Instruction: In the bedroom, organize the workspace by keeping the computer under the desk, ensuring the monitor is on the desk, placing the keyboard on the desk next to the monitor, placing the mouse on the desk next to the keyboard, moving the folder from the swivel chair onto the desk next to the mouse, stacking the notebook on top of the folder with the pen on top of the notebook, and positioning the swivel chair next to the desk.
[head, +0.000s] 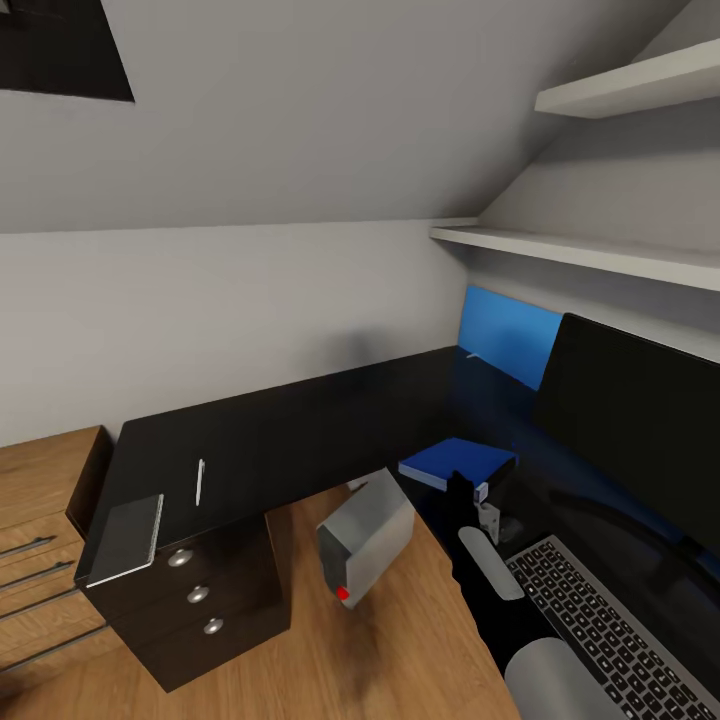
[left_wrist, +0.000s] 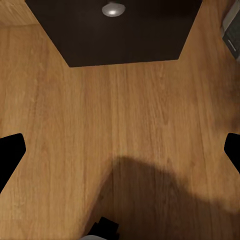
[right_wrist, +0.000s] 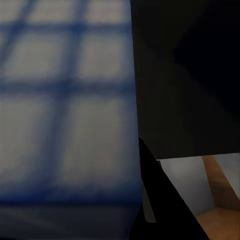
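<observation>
Notebook (head: 124, 538) and pen (head: 199, 481) on desk (head: 300, 420) — computer (head: 365, 534) underneath

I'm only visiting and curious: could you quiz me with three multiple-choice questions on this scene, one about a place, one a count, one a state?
1. Where does the notebook lie?
A) on a wall shelf
B) on the desk, at the end above the drawer unit
C) on the keyboard

2. How many round knobs show on the drawer unit?
A) one
B) three
C) five

3. The left claw is:
A) open and empty
B) shut on the pen
C) shut on the folder

Answers:
1 B: it rests flat on the black top over the drawers.
2 B: three knobs sit in a column.
3 A: its tips stand wide apart over bare wooden floor.
</observation>
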